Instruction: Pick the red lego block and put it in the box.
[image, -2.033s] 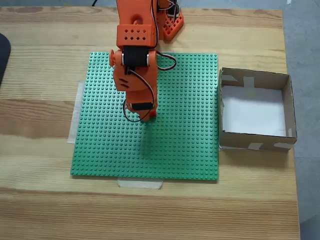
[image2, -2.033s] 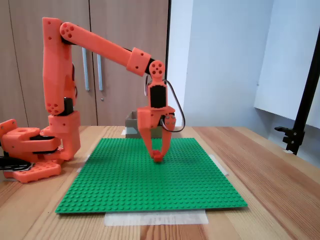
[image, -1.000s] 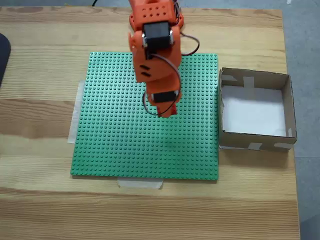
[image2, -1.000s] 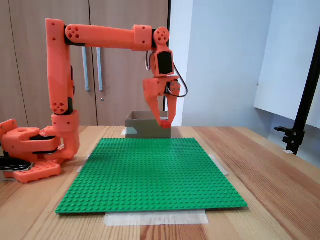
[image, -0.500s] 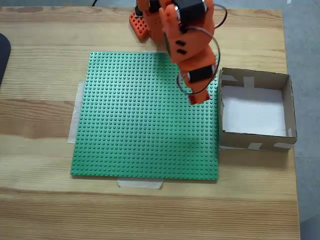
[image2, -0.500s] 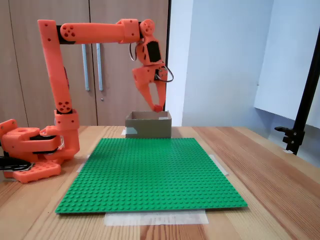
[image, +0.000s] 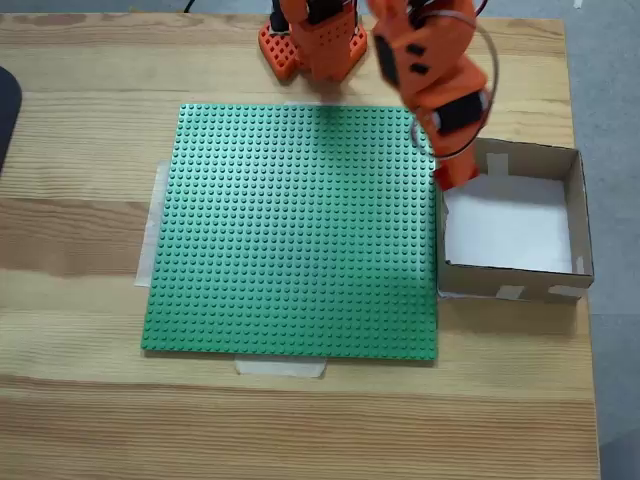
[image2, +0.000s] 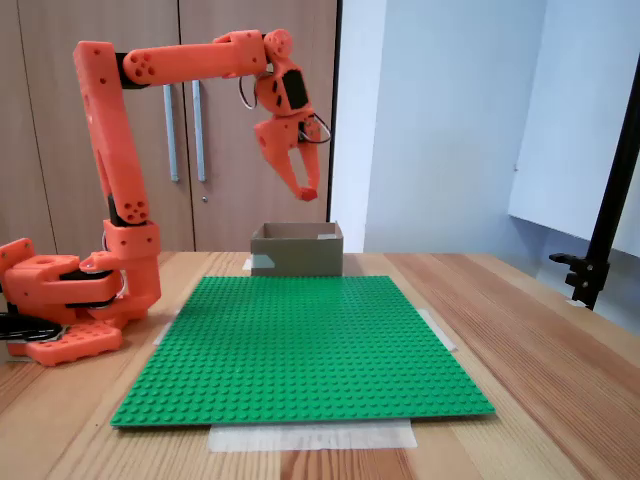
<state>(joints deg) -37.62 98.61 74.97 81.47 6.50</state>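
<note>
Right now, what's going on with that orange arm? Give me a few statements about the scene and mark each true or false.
1. The claw hangs in the air above the box. True.
2. The red lego block lies on the box's white floor. False: it is up at the claw's tips, pinched between them.
3. The green baseplate has a brick standing on it. False: its studs are bare.
4. The box sits at the baseplate's right edge in the top-down fixed view. True.
5. The baseplate is taped to the wooden table. True: tape shows at its edges.

Green studded baseplate (image: 290, 230) taped flat on wooden table (image: 80, 400); wooden cabinet doors (image2: 200, 100) behind.
</note>
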